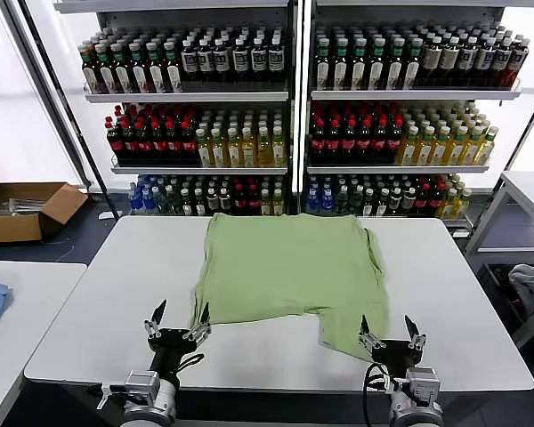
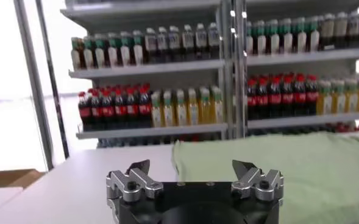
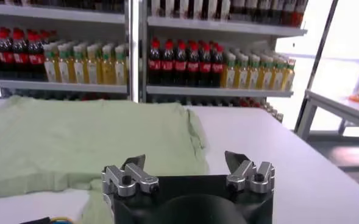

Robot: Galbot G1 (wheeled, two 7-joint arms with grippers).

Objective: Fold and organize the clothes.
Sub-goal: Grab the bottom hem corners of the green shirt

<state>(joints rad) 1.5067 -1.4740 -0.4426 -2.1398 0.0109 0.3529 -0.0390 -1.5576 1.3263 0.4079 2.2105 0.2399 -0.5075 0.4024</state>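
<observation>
Shirt (image 1: 289,271) lay spread flat on the white table (image 1: 116,294), light green, back side up, mostly smoothed out — one sleeve or corner (image 1: 351,331) trailed down toward the near edge on the right. Left gripper (image 1: 175,326) hovered at the near edge just beside the shirt's left hem, jaws wide apart, nothing held. Right gripper (image 1: 392,336) sat low at the near edge, next to that trailing corner, jaws also spread, empty. Same seen in both wrist views: left gripper (image 2: 194,176) and right gripper (image 3: 187,172) gaping, green fabric ahead. Shelves of bottles (image 1: 249,133) stood behind the table; cardboard box (image 1: 22,209) on the floor far left.

Folding looked not yet begun. Risks judged from here — pinching only the top layer or missing thin fabric against the tabletop, so the shirt slides instead of lifting; uneven grabs by the two sides skewing the fold; trailing corner dragging over the table edge and pulling the shirt off square.
</observation>
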